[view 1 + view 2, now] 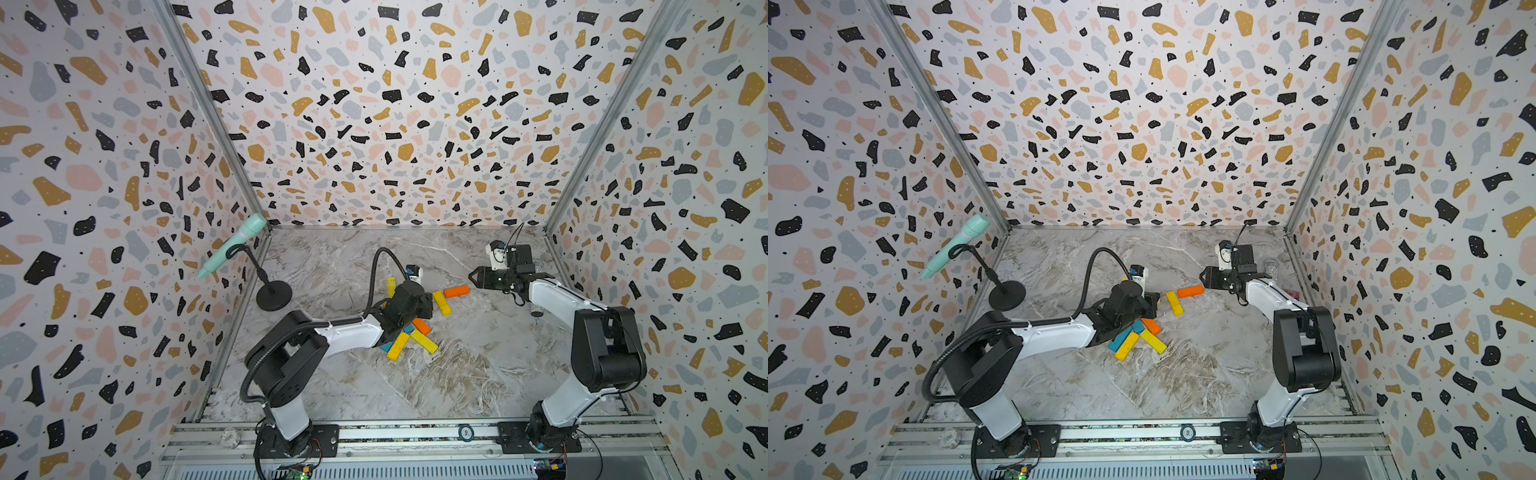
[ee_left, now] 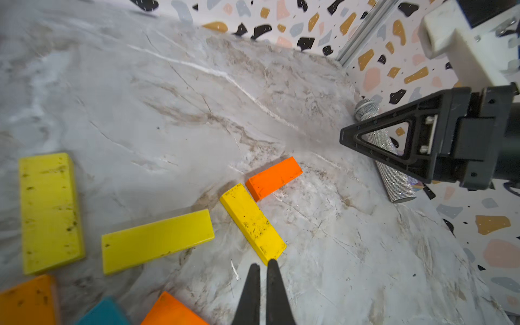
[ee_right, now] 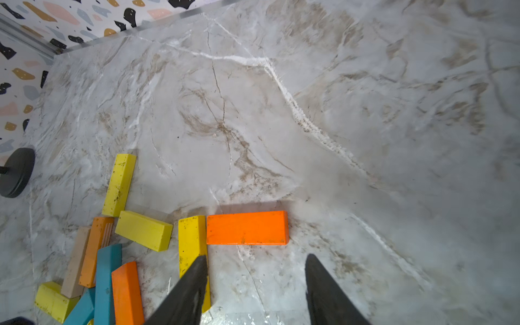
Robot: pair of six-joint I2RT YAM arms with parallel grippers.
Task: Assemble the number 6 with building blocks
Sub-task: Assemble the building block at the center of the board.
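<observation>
An orange block (image 1: 456, 291) and a yellow block (image 1: 441, 303) lie flat, meeting in an L; no number 6 shape shows. My left gripper (image 2: 263, 264) is shut with nothing in it, its tips at the near end of that yellow block (image 2: 251, 223). Other building blocks, yellow, orange, teal and pale wood, lie in a loose pile (image 1: 1136, 338) partly under my left wrist. My right gripper (image 3: 256, 257) hangs open and empty just beside the orange block (image 3: 247, 227), one finger over the yellow block (image 3: 192, 239).
A teal microphone (image 1: 232, 245) leans on a stand with a round black base (image 1: 273, 295) at the back left. A glittery silver microphone (image 2: 394, 174) lies by the right wall. Patterned walls close in three sides of the marble table (image 1: 457, 374).
</observation>
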